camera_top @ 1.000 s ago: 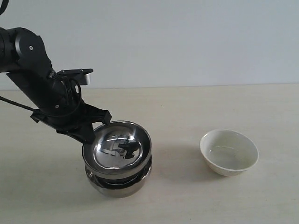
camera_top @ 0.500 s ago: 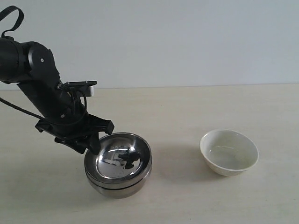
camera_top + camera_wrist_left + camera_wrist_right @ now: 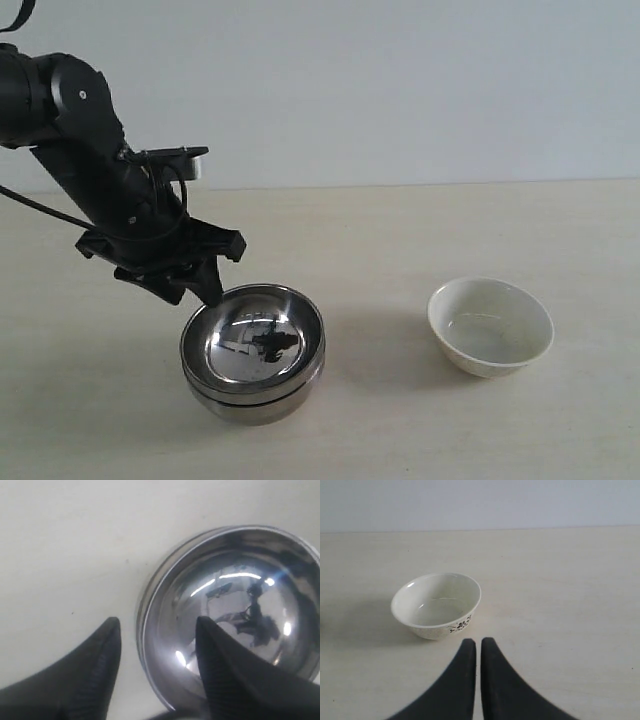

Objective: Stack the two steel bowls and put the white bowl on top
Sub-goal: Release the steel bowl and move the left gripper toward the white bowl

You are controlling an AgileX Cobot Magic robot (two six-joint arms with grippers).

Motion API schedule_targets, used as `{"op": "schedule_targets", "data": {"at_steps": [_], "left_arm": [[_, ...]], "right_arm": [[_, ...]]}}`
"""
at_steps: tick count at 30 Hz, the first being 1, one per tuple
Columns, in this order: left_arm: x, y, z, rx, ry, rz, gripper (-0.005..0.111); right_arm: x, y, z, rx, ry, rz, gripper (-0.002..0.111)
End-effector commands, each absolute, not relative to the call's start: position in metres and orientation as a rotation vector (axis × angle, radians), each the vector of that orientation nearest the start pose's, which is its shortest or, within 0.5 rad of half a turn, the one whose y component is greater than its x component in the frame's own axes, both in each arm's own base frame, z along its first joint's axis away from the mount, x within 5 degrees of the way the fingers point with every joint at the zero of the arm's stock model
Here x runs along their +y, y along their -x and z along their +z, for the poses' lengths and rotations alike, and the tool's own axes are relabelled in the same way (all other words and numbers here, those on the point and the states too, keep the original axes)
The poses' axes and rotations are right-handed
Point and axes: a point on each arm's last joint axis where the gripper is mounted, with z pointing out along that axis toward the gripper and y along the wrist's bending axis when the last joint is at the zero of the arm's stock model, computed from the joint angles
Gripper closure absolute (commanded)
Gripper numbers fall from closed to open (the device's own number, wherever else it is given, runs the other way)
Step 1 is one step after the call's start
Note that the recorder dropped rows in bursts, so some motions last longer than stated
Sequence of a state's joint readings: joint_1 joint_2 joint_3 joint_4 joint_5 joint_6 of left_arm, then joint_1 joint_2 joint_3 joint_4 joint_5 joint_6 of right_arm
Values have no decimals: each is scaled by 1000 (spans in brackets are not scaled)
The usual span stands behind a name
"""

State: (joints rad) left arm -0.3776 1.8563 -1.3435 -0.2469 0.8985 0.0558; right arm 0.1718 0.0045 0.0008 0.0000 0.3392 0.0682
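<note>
The two steel bowls sit nested near the table's front left: the wider one (image 3: 255,340) rests level inside the deeper lower one (image 3: 250,402). My left gripper (image 3: 203,288) hangs open just above the stack's back-left rim. In the left wrist view its gripper (image 3: 156,627) straddles the rim of the shiny upper bowl (image 3: 240,605), one finger over the bowl, the other over the table, gripping nothing. The white bowl (image 3: 490,325) stands upright and alone at the right. My right gripper (image 3: 478,641) is shut and empty, a short way from the white bowl (image 3: 436,605).
The pale wooden table (image 3: 380,240) runs back to a plain light wall. Bare tabletop lies between the steel stack and the white bowl. The white bowl carries a small dark flower mark (image 3: 460,625) on its side.
The upper steel bowl was tilted in my left gripper over the lower one; it now rests level inside it. The left gripper has opened, let go and lifted slightly.
</note>
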Motion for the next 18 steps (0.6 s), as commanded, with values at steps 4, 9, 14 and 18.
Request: {"op": "schedule_targets", "data": {"at_steps": [4,9,14,18], "left_arm": [[-164,-346,251,2721,-360,-511,62],[-176,-346,257,2633,-395,-689,62],[-195,-342,261,2549,-456,-753,62],[-215,-334,263,2504,-504,-759,62]], "right_arm": [[9,-53,183,1819,100,160,108],[9,-53,183,1819,100,160,108],[9,-53,183,1819,100,160,108],[9,-53,183,1819,100,160,108]]}}
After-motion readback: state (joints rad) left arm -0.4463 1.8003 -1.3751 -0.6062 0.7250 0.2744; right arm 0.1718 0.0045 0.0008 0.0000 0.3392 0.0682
